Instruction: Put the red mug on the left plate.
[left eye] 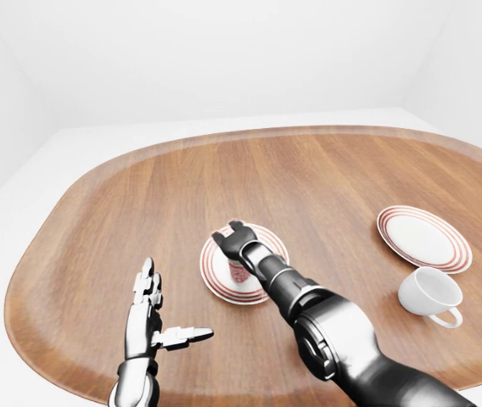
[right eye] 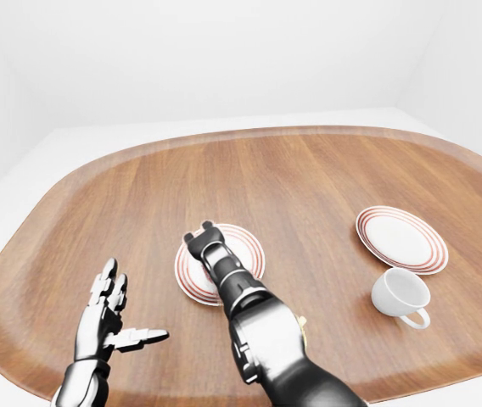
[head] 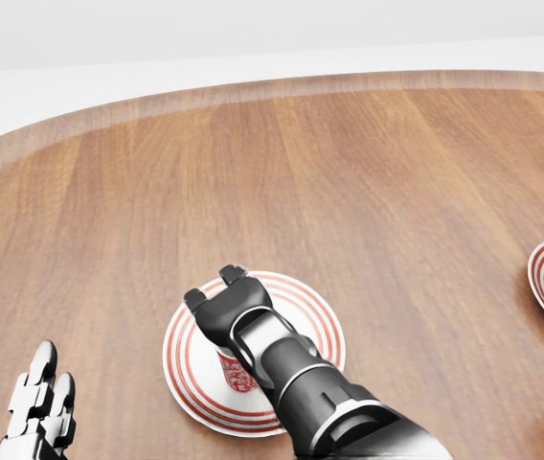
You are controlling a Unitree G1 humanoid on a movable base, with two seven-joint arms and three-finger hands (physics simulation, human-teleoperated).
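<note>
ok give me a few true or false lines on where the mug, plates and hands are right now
1. The red patterned mug stands on the left red-ringed white plate. True.
2. The right robot hand is over that plate, fingers spread. True.
3. The left robot hand is gripping the plain white cup. False: it is open above the bare wooden table, at the left of the left-eye view, far from the cup.
4. The white cup sits on the right red-ringed plate. False: it stands on the wood just below that plate in the left-eye view.
5. The right plate has nothing on it. True.
</note>
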